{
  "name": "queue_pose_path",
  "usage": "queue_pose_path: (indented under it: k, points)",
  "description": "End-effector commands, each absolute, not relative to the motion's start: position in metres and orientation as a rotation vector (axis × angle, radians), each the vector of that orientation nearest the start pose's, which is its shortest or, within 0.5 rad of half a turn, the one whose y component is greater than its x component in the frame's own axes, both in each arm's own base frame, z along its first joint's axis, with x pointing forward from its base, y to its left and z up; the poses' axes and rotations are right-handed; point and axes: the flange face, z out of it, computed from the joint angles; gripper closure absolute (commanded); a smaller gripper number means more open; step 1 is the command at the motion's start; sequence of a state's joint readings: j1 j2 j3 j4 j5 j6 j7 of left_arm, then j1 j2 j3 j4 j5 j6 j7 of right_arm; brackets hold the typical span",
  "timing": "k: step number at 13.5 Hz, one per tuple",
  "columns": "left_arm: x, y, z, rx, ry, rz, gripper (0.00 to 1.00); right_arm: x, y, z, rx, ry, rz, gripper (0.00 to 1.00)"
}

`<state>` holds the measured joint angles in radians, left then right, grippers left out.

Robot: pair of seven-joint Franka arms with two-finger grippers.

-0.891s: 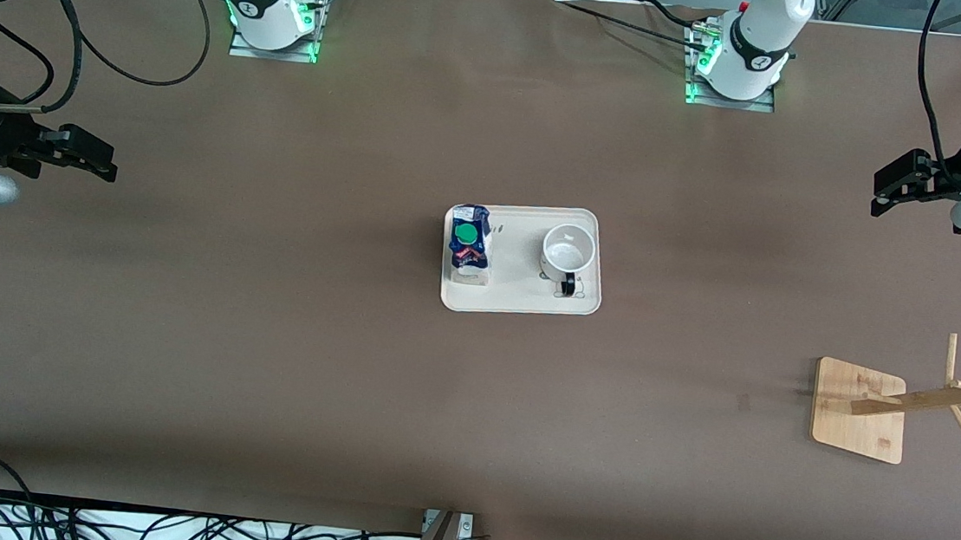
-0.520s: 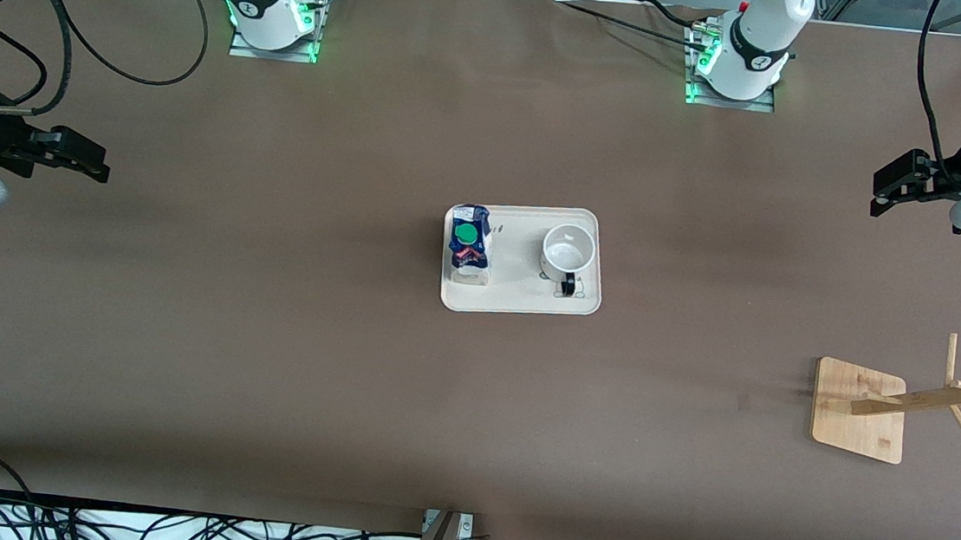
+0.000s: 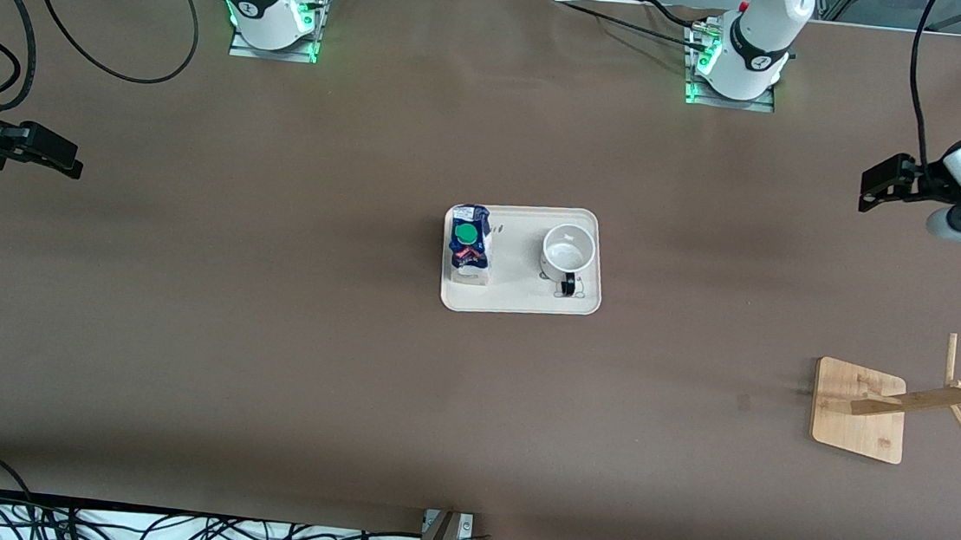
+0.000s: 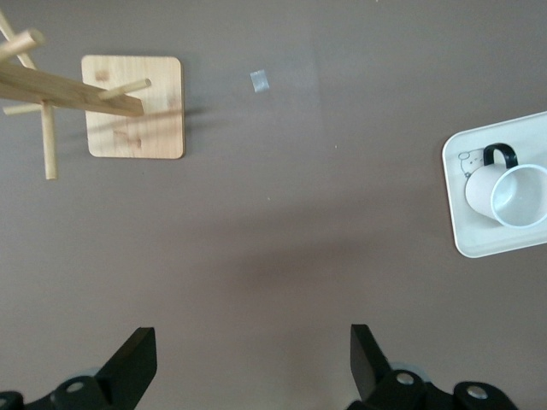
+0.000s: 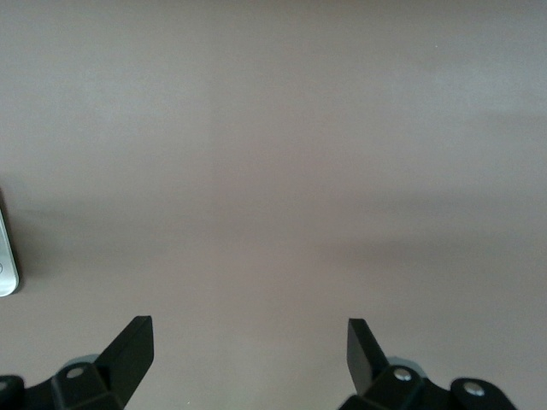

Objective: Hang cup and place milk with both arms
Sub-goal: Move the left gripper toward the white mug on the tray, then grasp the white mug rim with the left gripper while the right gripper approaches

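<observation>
Standing on: the cup and the milk share a white tray at the middle of the brown table
Cup: upright, mouth up, at the tray's end toward the left arm; its black handle points to about 6 o'clock in the front view, toward the front camera; also seen in the left wrist view, resting on the tray
Milk: upright at the tray's end toward the right arm, green cap on top, at about 9 o'clock from the cup and apart from it
Rack: a wooden mug rack on a square base, near the left arm's end of the table and nearer to the front camera than the tray, at about 4 o'clock from it; its pegs bare; visible from the left wrist too
Left gripper: up over bare table near the left arm's end, at about 2 o'clock from the tray; fingers spread wide with nothing between them
Right gripper: over bare table at the right arm's end, at about 9 o'clock from the tray; fingers wide apart and holding nothing; a sliver of the tray's rim shows at that view's edge
</observation>
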<state>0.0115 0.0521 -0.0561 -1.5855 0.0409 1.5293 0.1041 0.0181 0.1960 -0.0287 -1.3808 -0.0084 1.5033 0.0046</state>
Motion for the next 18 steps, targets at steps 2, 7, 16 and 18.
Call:
queue_pose_path:
  k: [2,7,16,18]
  points:
    - [0.573,-0.046,0.569,-3.094,0.314,0.256,0.00,0.602,-0.002,0.601,-3.154,0.020,0.142,0.00]
    - [0.581,-0.156,0.512,-3.105,0.268,0.358,0.00,0.594,0.034,0.592,-3.160,-0.062,0.258,0.00]
    - [0.578,-0.368,0.329,-3.139,-0.172,0.158,0.00,0.593,0.113,0.559,-3.165,-0.061,0.347,0.00]
    - [0.569,-0.391,0.288,-3.141,-0.135,0.161,0.02,0.589,0.148,0.552,-3.172,-0.003,0.343,0.00]
